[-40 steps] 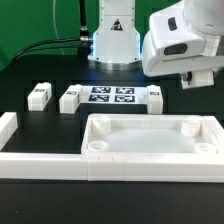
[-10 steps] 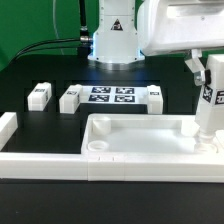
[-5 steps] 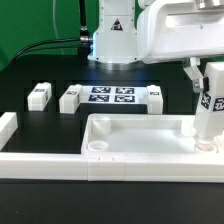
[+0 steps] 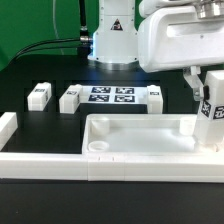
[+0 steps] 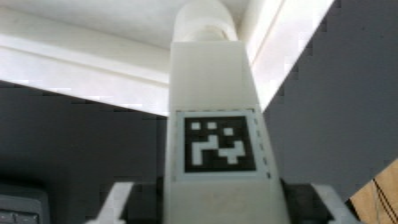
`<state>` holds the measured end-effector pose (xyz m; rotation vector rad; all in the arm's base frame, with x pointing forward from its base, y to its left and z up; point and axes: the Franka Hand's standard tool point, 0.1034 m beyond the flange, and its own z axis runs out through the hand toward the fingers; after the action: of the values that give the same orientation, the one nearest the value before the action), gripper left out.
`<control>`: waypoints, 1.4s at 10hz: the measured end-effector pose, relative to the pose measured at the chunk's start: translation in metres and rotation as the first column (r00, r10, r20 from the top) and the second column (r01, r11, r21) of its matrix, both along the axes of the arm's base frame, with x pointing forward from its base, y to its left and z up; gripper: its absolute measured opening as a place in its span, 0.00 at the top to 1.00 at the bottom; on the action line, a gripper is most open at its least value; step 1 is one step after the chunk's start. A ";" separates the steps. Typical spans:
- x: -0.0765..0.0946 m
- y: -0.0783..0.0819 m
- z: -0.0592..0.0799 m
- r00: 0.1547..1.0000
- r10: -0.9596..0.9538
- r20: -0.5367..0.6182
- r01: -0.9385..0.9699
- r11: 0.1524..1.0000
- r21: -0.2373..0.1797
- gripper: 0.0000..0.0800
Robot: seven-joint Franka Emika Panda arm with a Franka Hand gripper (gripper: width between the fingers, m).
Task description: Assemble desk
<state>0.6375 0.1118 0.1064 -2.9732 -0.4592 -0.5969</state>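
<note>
The white tray-like tabletop (image 4: pixel 140 138) lies at the front, rim up. My gripper (image 4: pixel 208 98) is shut on a white square leg (image 4: pixel 211 120) with a tag, held upright over the tabletop's corner at the exterior view's right. In the wrist view the leg (image 5: pixel 217 110) runs between my fingers (image 5: pixel 121 203) toward that corner, its tag facing the camera. Two loose legs (image 4: pixel 39 95) (image 4: pixel 70 98) lie at the exterior view's left, and another (image 4: pixel 155 97) lies beside the marker board.
The marker board (image 4: pixel 111 97) lies behind the tabletop. Long white border rails (image 4: pixel 45 165) run along the front and the exterior view's left. The robot base (image 4: pixel 116 40) stands at the back.
My gripper moved sideways over the table, now holding a leg upright at the tabletop's right corner. Over the last second it shifted slightly toward the exterior view's right.
</note>
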 end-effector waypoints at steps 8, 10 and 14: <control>-0.004 -0.002 -0.001 0.997 -0.030 0.076 0.028 0.999 0.016 0.43; -0.002 -0.006 0.004 0.996 -0.033 0.079 0.032 0.999 0.014 0.21; 0.001 -0.007 0.039 0.998 -0.025 0.054 0.025 1.000 0.007 0.19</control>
<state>0.6383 0.1049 0.1452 -2.9671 -0.4236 -0.6813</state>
